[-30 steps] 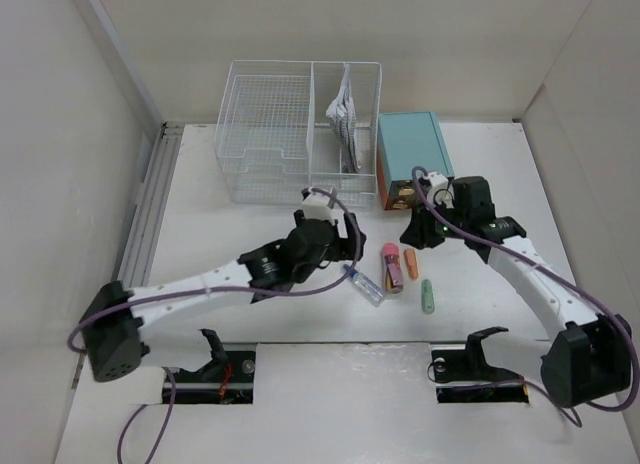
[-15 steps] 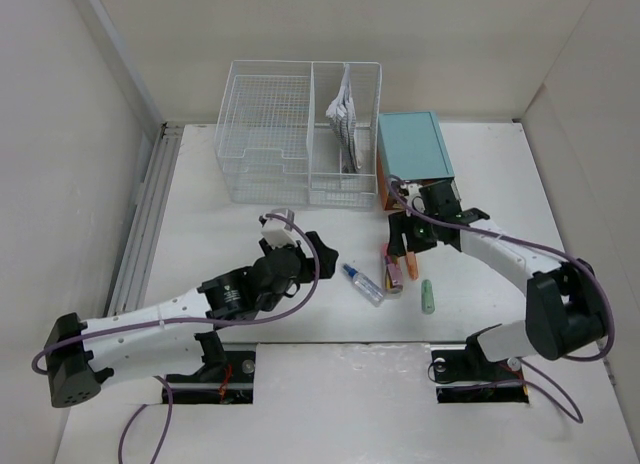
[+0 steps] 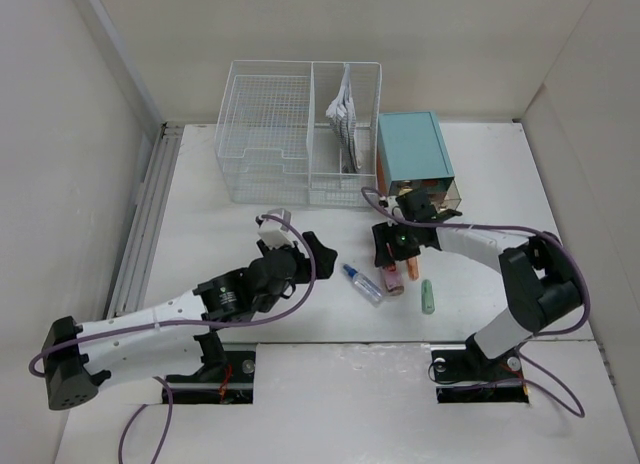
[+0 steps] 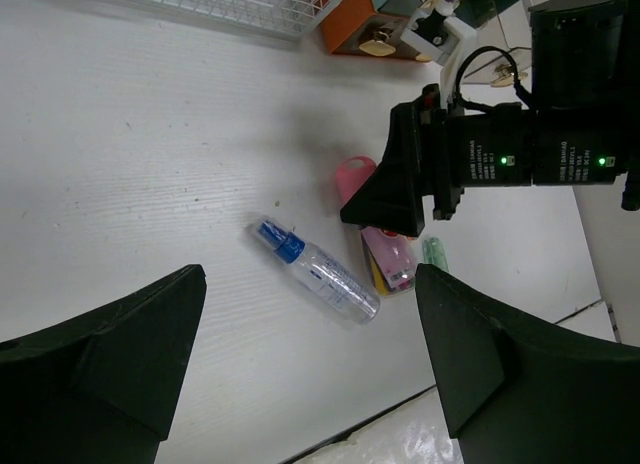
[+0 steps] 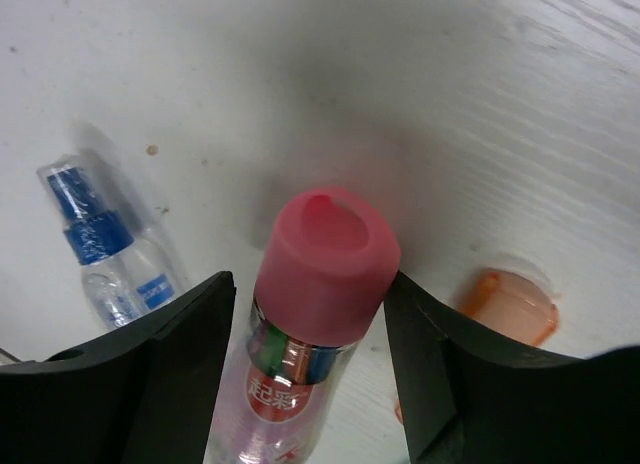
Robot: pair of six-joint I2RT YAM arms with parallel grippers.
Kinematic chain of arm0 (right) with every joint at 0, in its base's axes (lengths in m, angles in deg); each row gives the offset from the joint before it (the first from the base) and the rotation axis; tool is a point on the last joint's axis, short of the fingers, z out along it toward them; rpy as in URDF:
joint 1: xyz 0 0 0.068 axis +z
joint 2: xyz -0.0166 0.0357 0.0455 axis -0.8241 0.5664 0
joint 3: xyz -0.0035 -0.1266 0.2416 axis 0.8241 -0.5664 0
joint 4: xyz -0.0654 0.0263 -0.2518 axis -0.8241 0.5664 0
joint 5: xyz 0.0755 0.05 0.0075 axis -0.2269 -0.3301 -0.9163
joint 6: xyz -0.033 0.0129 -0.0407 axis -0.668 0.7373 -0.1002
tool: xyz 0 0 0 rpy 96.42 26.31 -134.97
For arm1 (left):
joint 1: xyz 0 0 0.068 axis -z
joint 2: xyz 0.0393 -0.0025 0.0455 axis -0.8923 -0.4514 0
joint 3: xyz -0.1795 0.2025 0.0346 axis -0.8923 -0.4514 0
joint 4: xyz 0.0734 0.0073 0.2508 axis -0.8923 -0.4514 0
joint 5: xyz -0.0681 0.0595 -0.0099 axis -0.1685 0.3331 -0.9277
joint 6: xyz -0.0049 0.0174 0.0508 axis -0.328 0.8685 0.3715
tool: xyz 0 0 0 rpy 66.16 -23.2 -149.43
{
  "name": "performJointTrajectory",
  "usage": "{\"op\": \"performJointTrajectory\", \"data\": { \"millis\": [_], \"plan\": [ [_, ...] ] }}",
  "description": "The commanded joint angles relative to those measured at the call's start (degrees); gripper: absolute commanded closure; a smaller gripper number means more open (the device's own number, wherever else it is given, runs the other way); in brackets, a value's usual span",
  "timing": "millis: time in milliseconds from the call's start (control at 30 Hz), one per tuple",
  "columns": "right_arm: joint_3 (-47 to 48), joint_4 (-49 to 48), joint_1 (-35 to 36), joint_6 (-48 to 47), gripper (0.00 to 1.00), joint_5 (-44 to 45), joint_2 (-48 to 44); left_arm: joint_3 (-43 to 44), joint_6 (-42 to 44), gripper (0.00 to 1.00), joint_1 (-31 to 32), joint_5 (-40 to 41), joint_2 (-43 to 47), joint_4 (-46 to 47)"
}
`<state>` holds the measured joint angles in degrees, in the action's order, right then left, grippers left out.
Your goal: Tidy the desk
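The desk (image 3: 200, 224) lies flat under all items, and on it the right gripper (image 5: 310, 284) sits low with jaws close either side of the pink-capped tube (image 5: 325, 249), grip not determinable, while the left gripper (image 4: 310, 279) hangs spread wide and empty near the spray bottle (image 3: 362, 283).

Arm links (image 3: 150, 319): we see white shells, black joints.
Cables (image 3: 480, 227): we see purple leads.
Left gripper (image 4: 310, 274): we see matte black wedge fingers.
Right wrist (image 4: 520, 154): we note green lamps.
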<state>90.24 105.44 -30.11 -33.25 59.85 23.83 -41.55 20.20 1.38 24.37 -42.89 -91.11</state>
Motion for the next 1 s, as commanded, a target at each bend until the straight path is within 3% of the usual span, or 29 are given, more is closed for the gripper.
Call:
{"op": "performJointTrajectory", "data": {
  "millis": [0, 100, 267, 367, 600, 733, 967],
  "plan": [
    [1.7, -1.3, 2.7, 0.6, 0.35, 0.0, 1.6, -1.0, 0.2, 0.17, 0.4, 0.2, 2.4, 1.4],
    [1.7, -1.3, 2.7, 0.6, 0.49, 1.3, 1.6, -1.5, 0.2, 0.17, 0.4, 0.7, 3.6, 1.4],
    [2.2, -0.1, 2.7, -0.7, 0.9, 1.3, 0.9, -1.5, 0.8, 0.17, 0.4, 0.7, 3.6, 1.4],
    [3.8, 1.3, 2.7, -1.4, 1.0, 0.6, -1.7, -1.5, 2.0, 0.17, 0.4, -1.4, 2.8, 3.2],
    [15.8, 7.0, -2.7, -8.7, 1.0, -9.9, -7.5, -1.5, 7.9, 0.17, 0.4, -10.5, -1.3, 13.6],
    [20.8, 8.1, -9.3, -13.9, 1.0, -14.6, -10.9, -3.4, 11.5, 0.17, 0.4, -17.6, -3.8, 26.9],
    [21.4, 0.4, -20.8, -20.0, 1.0, -17.7, -13.9, 0.5, 12.7, 0.2, 0.9, -24.2, -16.2, 36.8]
  ]
}}
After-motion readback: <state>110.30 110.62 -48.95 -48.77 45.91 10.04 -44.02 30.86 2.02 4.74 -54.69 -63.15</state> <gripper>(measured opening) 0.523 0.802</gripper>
